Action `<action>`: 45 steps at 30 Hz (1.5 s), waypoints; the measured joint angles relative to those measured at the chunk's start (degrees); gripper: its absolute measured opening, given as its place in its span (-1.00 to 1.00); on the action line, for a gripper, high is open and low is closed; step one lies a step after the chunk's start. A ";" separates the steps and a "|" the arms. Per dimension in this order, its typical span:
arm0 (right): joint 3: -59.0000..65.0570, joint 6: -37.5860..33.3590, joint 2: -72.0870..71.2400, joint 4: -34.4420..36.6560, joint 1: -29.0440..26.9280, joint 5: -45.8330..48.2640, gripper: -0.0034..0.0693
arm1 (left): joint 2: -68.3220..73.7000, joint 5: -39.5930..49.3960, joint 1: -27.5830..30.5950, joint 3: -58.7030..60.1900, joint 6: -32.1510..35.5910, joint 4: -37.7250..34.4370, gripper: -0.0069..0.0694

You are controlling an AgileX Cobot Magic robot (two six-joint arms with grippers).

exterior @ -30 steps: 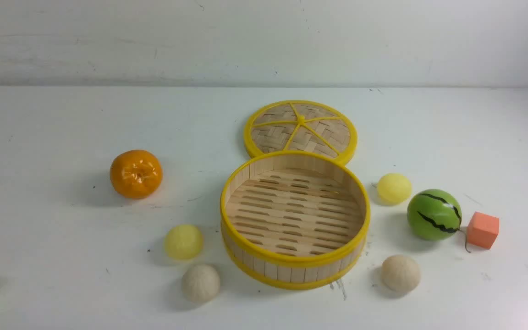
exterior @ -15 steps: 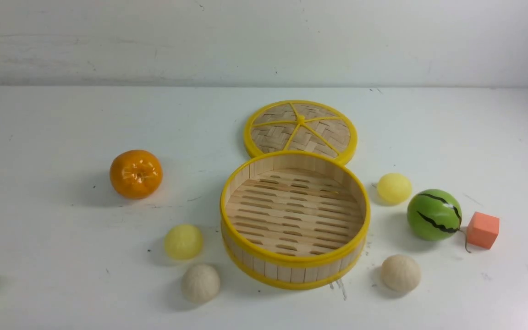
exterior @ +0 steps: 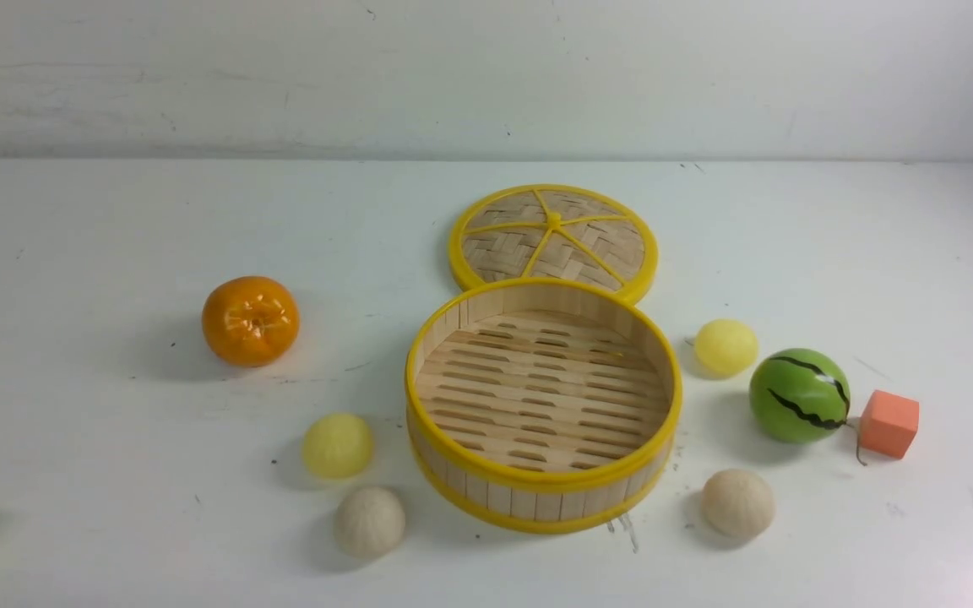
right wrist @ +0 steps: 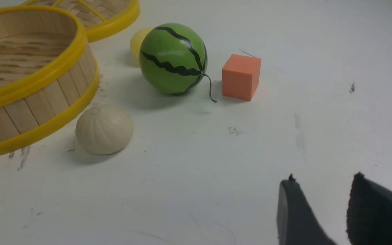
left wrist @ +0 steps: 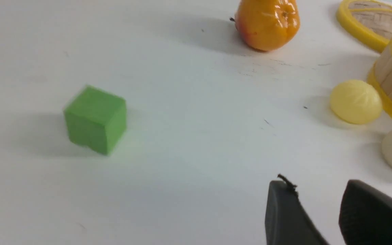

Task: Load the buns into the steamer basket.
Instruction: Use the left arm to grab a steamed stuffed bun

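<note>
Left end effector [left wrist: 316, 186] gapes over table [left wrist: 189, 163] — steamer basket [left wrist: 391, 76] well apart.

Above steamer basket [exterior: 543, 494]: open mouth, bare slatted floor.
Behind basket: blocked by flat lid [exterior: 554, 232] short of the far wall.
Left of basket: left yellow bun [exterior: 337, 445] just beside the wall, left beige bun [exterior: 369, 521] near it; wide bare gap out to tangerine [exterior: 250, 321].
Right of basket: right yellow bun [exterior: 725, 346] and right beige bun [exterior: 737, 503] well apart; outer side crowded by watermelon ball [exterior: 799, 395] and orange cube [exterior: 889, 424].
In front of basket: bare table [exterior: 537, 578].
</note>
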 joint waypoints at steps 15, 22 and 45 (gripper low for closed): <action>0.00 0.00 0.00 0.05 0.00 0.00 -0.25 | 0.00 -6.41 0.00 0.00 0.66 10.96 -0.19; 0.00 0.00 0.00 0.05 0.00 0.00 -0.25 | 0.00 -15.88 0.00 0.00 -11.90 -1.31 -0.19; 0.00 0.05 0.00 0.05 0.00 0.00 -0.25 | 10.15 -0.87 0.00 -23.45 -26.88 -6.27 -0.85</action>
